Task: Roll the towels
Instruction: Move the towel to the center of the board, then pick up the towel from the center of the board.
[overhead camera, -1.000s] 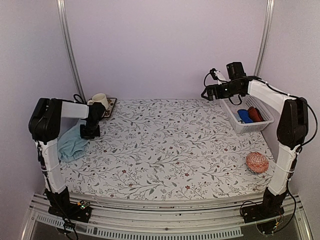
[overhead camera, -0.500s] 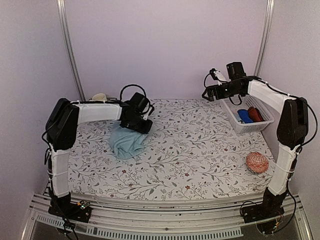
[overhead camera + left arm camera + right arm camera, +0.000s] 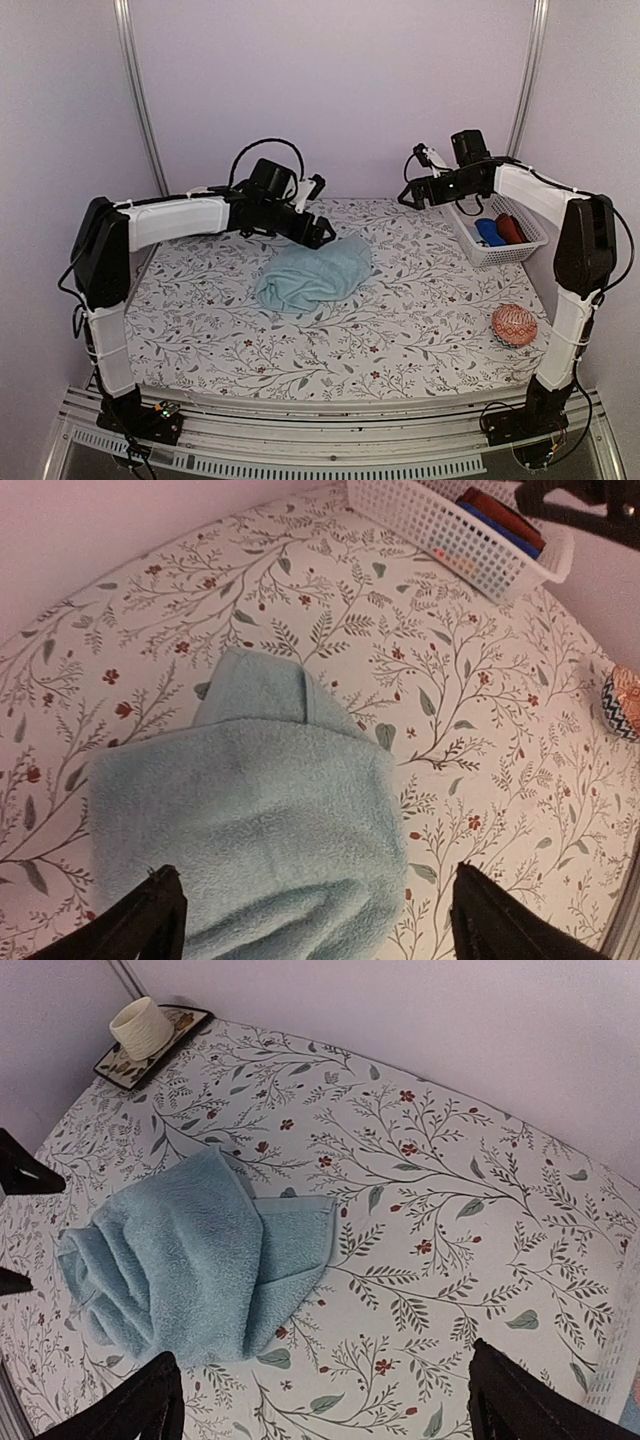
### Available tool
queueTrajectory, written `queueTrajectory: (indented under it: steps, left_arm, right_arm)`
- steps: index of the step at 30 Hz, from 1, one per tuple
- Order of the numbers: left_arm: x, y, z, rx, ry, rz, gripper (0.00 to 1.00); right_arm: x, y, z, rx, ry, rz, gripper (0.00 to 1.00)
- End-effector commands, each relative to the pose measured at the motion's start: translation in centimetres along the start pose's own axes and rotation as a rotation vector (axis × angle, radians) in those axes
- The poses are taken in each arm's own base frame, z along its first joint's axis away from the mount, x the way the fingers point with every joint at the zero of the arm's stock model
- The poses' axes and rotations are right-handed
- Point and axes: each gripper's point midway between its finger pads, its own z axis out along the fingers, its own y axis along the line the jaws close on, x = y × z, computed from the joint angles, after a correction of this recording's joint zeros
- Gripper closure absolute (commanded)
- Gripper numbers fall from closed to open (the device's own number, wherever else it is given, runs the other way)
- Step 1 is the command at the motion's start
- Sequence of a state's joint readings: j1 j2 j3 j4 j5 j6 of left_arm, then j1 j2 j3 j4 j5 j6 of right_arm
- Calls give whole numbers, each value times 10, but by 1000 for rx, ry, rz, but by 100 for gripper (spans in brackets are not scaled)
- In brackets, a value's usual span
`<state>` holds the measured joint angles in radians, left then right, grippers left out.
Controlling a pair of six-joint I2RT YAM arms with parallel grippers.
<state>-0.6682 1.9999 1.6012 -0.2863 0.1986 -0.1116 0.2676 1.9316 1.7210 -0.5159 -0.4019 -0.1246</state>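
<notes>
Your table carries everything, and both arms reach in over its far half. The light blue towel lies near the middle in a loose, folded-over heap, not flat and not rolled. That spot looks chosen so either arm can reach it, but you would need to spread it before any rolling starts.

The left end effector hangs just over the towel's far edge with its jaws wide apart and nothing between them, so the cloth rests on the table alone. The right end effector is also spread wide and empty. It is high by the basket at the far right, already on the move.

The count comes to one blue towel in the open and one white basket holding two things: a dark red thing, which may be the maroon towel though it is too small to be sure, and a bright blue thing. There is also one patterned ball near the right edge, and one cup on one small tray in the far left corner
</notes>
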Motion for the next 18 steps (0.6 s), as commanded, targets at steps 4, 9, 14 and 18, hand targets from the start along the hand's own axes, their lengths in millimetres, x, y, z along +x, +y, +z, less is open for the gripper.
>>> queueTrajectory:
  steps: [4, 9, 14, 18]
  left_arm:
    - [36, 57, -45, -173, 82, -143, 5]
    - [93, 66, -68, -208, 176, -205, 6]
    - [141, 58, -83, -204, 292, -265, 8]
    - [170, 55, -90, -210, 373, -332, 10]
  right_arm:
    - [28, 76, 17, -259, 40, -175, 1]
    - [49, 114, 32, -304, 71, -323, 1]
    - [55, 112, 42, -279, 98, -332, 1]
    - [54, 111, 41, -270, 92, -333, 1]
